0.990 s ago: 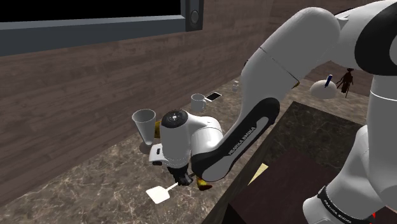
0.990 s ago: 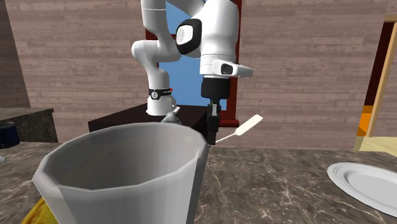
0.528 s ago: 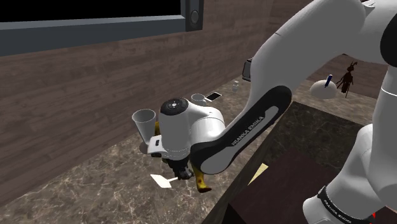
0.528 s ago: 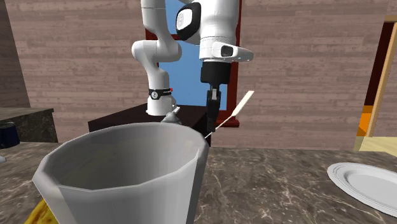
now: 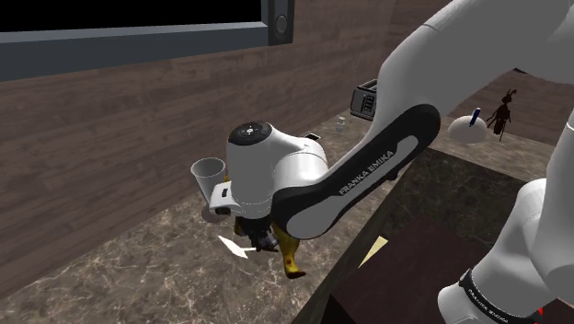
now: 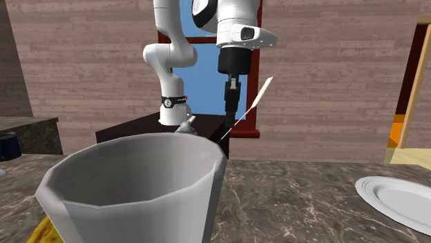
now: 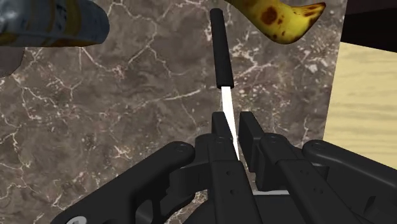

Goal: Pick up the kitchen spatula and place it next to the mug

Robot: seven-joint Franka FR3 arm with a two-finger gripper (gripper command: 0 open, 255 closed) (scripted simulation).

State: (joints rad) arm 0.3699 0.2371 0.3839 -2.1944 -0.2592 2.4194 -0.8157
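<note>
My gripper (image 5: 265,241) hangs above the marble counter (image 5: 138,276), shut on the kitchen spatula (image 5: 234,246). In the second exterior view the gripper (image 6: 230,123) points down and the spatula (image 6: 261,93) slants steeply, white blade up to that view's right, dark handle end low. In the wrist view the fingers (image 7: 219,127) clasp the thin white shaft, and the black handle (image 7: 221,51) sticks out past the gripper (image 7: 233,121) over the counter. The arm covers the small white mug at the back of the counter. A tapered pale cup (image 5: 210,175) stands just beyond the gripper.
A spotted banana (image 5: 292,262) lies on the counter beside the gripper, also in the wrist view (image 7: 280,13). The pale cup (image 6: 131,193) looms in the second exterior view's foreground, a white plate (image 6: 397,200) at its right. A dark cabinet top (image 5: 441,212) borders the counter.
The gripper has risen with the spatula and shifted toward the pale cup. The spatula has swung from nearly flat to steeply tilted, blade upward.
</note>
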